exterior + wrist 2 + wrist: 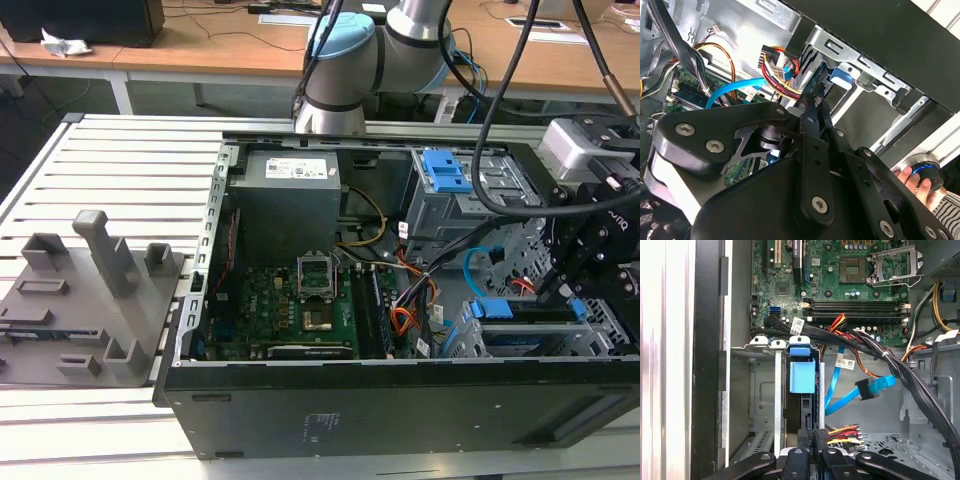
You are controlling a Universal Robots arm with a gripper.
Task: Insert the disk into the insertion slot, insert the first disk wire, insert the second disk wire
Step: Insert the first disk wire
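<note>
Black gripper [815, 436] looks clenched on the first disk wire [844, 431], a limp bundle probably best held at its stiff end; the disk [802, 376] sits in the insertion slot [760, 390], four o'clock in the exterior view; slotted metal table [110, 160] underneath; wooden desks [200, 55] beyond at twelve o'clock.
</note>
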